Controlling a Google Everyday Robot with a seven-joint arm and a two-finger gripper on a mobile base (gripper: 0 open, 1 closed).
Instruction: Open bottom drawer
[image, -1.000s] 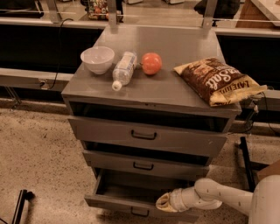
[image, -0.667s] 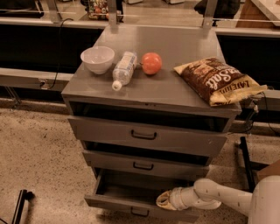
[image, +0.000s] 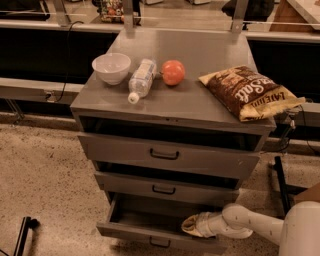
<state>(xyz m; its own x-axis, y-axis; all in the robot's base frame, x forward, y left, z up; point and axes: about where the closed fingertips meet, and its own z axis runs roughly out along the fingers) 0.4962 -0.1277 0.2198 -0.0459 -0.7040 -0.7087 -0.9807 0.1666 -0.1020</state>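
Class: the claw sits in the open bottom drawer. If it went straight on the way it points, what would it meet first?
Probably the picture-left side wall of the bottom drawer; the claw points that way above its tray, nothing visible between, but depth is unclear.

White end effector in grey bottom drawer.

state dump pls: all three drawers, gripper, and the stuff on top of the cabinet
bottom drawer: pulled well out, inside showing.
middle drawer: pushed in.
top drawer: pushed in.
gripper: low, in the bottom drawer's right side, just behind its front.
bowl: upright.
bottle: on its side, cap on.
chip bag: lying flat, corner past the cabinet's right edge.
round fruit: whole, beside the bottle.
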